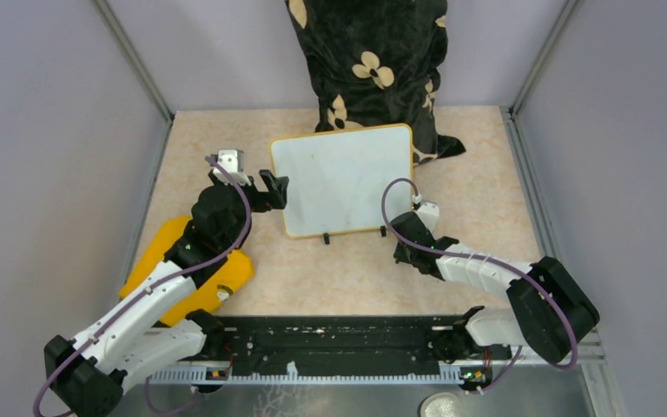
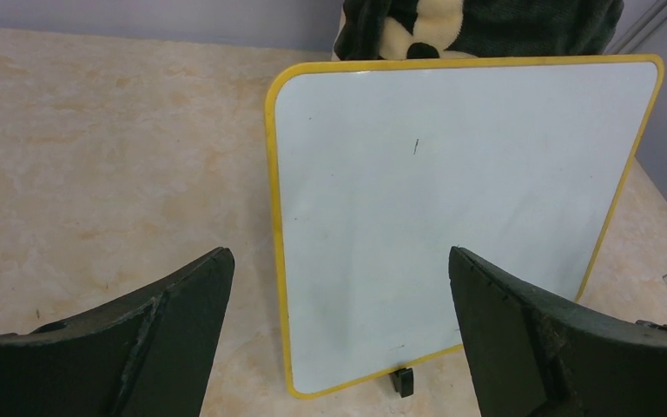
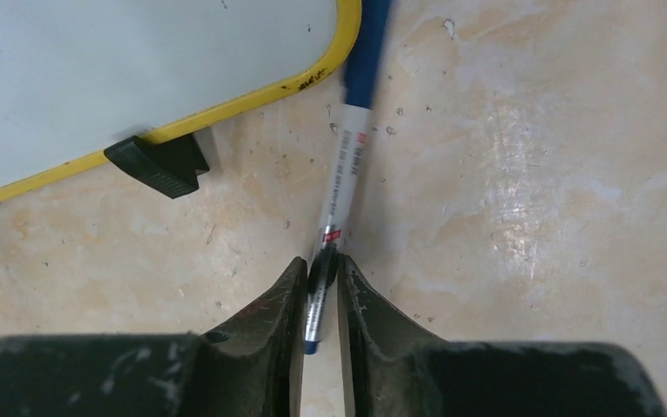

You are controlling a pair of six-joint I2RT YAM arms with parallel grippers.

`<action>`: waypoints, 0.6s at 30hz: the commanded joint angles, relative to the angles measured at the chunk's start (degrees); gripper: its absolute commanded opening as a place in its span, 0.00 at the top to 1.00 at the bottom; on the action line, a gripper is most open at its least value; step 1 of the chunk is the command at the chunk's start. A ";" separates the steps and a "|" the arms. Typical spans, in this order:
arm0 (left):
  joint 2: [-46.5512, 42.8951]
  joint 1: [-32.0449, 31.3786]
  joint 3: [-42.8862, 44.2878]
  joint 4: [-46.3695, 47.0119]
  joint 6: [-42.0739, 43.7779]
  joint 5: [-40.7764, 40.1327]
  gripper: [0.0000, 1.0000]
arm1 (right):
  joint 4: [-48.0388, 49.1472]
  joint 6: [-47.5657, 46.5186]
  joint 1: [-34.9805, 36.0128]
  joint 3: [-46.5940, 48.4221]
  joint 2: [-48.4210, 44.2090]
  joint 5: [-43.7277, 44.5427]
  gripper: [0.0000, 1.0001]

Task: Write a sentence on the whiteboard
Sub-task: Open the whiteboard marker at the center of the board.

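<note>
The whiteboard (image 1: pixel 343 178) with its yellow rim lies on the table, propped against a dark pillow; its face is blank, with no sentence on it. It also shows in the left wrist view (image 2: pixel 452 217) and its corner shows in the right wrist view (image 3: pixel 139 69). My left gripper (image 1: pixel 274 189) is open and empty at the board's left edge, its jaws wide apart (image 2: pixel 339 330). My right gripper (image 1: pixel 415 208) is shut on a blue-capped marker (image 3: pixel 339 191) just off the board's lower right corner, with the cap (image 3: pixel 366 52) pointing away along the table.
A dark floral pillow (image 1: pixel 369 65) stands behind the board. A yellow cloth (image 1: pixel 187 274) lies under my left arm. Grey walls close in the table on both sides. A black foot (image 3: pixel 158 161) props the board's near edge.
</note>
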 commanded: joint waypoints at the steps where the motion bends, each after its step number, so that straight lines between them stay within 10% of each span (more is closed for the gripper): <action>1: 0.05 -0.19 1.62 0.21 -0.65 0.06 0.01 | -0.47 -1.54 -0.64 -1.11 -1.13 -1.34 0.86; 18: 1.02 -0.16 1.77 0.00 -0.91 1.19 0.01 | -15.13 -1.91 6.65 -3.60 -15.46 -9.84 1.00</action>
